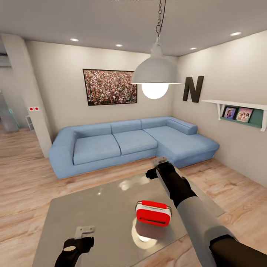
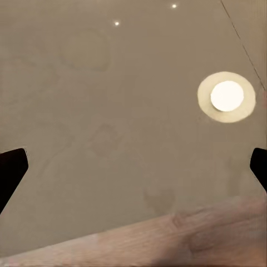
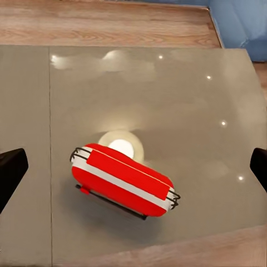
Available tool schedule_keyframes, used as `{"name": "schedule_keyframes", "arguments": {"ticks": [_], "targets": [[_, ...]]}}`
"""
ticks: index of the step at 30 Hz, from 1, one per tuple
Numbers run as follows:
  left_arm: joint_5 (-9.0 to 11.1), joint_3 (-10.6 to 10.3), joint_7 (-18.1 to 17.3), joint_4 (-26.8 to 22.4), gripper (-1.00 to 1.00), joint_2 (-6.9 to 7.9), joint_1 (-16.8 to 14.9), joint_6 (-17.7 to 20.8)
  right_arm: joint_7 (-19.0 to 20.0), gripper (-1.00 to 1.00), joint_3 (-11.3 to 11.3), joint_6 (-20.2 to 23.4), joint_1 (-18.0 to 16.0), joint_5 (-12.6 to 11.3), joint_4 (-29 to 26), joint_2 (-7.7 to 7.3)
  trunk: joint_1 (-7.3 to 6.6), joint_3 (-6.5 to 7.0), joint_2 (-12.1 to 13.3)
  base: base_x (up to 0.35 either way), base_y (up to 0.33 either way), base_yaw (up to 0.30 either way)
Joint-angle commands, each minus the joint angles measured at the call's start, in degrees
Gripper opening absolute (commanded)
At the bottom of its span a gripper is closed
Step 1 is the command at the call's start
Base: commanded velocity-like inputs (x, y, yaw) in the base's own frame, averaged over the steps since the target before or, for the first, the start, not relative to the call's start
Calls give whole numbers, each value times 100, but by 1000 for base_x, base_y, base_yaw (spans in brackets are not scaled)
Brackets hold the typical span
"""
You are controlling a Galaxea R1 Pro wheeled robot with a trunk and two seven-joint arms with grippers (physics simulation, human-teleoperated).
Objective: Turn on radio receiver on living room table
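Grippers are both hanging over the table (image 1: 92, 207), and neither is touching anything. At the lower left of the head view, the left gripper (image 1: 84, 232) is hovering above the near edge of the glossy grey top; its wrist view is showing both dark fingertips at the frame's far sides with bare tabletop between, so the fingers are spread wide and holding nothing. Just beyond, slightly right of centre, the radio receiver (image 1: 153, 213) is sitting on the table over the bright reflection of the lamp, its red face and dark slot turned toward the robot. The right arm is crossing the lower right of the frame and reaching past the radio, with the right gripper (image 1: 160, 167) poised above the table's far part. Its wrist view is looking down on the radio, the fingertips (image 3: 12, 169) far apart at the frame's edges and the red box lying between them but well below, apart from both. Farther back, the blue sofa (image 1: 129, 144) is filling the middle of the frame, with the pendant lamp (image 1: 155, 74) above.

As for progress, the approach seems finished: the robot is standing at the table in the living room. What appears left is lowering a gripper onto the radio and pressing it on; no contact is showing yet.
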Motion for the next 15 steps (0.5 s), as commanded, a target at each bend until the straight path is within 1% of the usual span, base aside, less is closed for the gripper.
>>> {"name": "schedule_keyframes", "arguments": {"ticks": [1, 5, 12, 15], "targets": [[2, 0, 0, 0, 100, -4, 0, -3, 0, 100, 0, 0, 0, 0, 0, 0, 0, 1, 0, -57, -138, 213], [7, 0, 0, 0, 100, -3, 0, -10, 0, 100, -1, 0, -1, 0, 1, 0, 0, 3, 0, -21, -50, 77], [1, 0, 0, 0, 100, -6, 0, -9, 0, 100, 0, 0, 0, 0, 0, 0, 0, 4, 0, -5, -6, 7], [0, 0, 0, 0, 100, -5, 0, -8, 0, 100, 0, 0, -2, 0, 2, 0, 0, 4, 0, -86, -88, 0]]}}
